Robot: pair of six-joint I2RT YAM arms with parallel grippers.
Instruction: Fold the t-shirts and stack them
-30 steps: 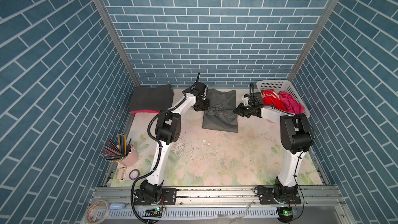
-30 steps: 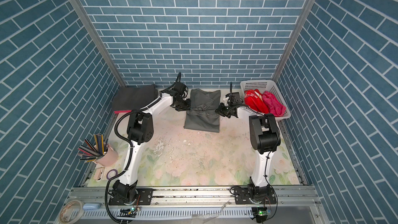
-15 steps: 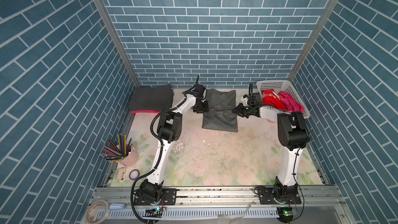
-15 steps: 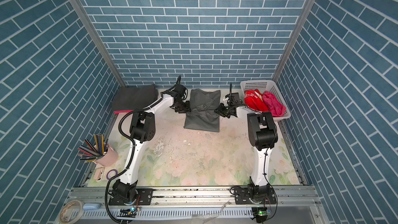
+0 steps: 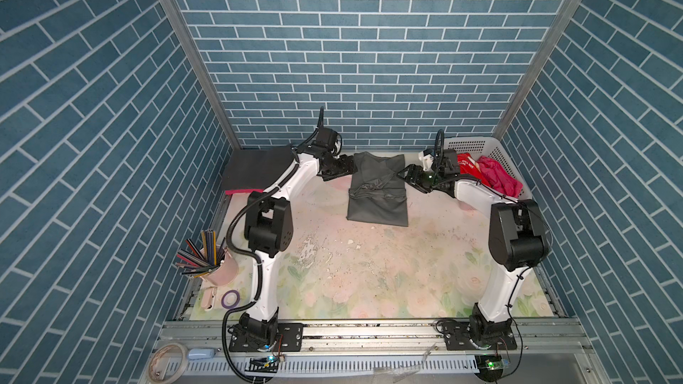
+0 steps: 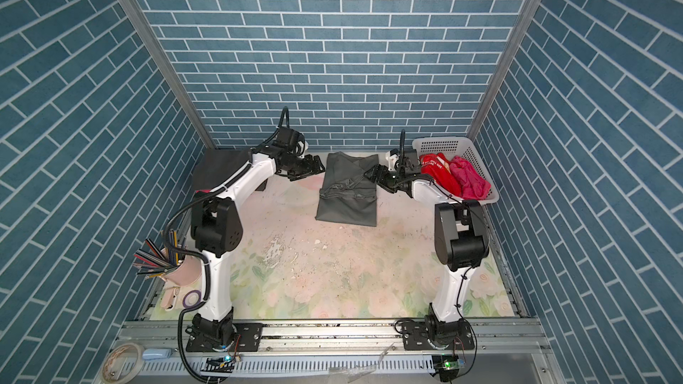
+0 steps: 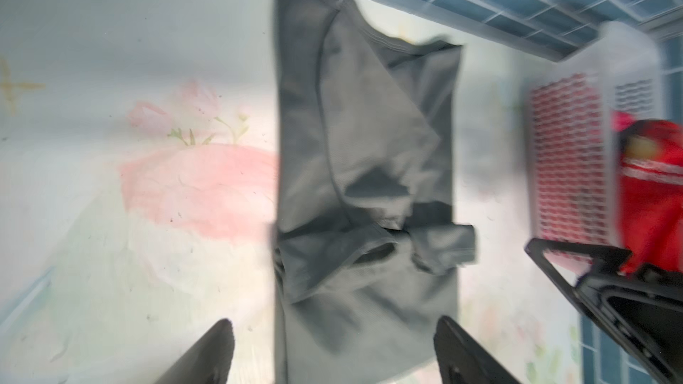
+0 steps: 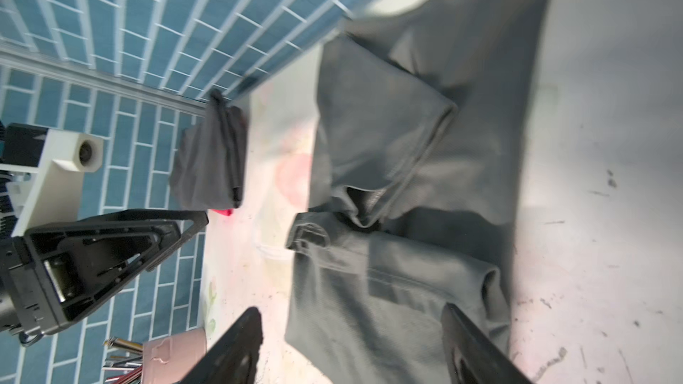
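Observation:
A mid-grey t-shirt (image 5: 377, 197) (image 6: 347, 201) lies at the back middle of the table, folded into a long strip with both sleeves turned inward and rumpled (image 7: 362, 179) (image 8: 406, 179). My left gripper (image 5: 349, 169) (image 7: 332, 326) hovers open at the strip's left edge. At its right edge my right gripper (image 5: 408, 175) (image 8: 351, 312) is open too. Neither holds cloth. A folded charcoal t-shirt (image 5: 255, 171) (image 8: 210, 156) sits back left on a pink one (image 5: 240, 191). A red t-shirt (image 5: 467, 168) and a magenta t-shirt (image 5: 495, 175) lie crumpled in the basket.
The white perforated basket (image 5: 476, 142) stands in the back right corner, close behind my right arm. A pink cup of pencils (image 5: 218, 271) and a purple tape roll (image 5: 231, 297) sit front left. Tiled walls close in on three sides.
Both grippers were shut at the grey t-shirt's sleeves; they have opened, let the cloth go and risen a little.

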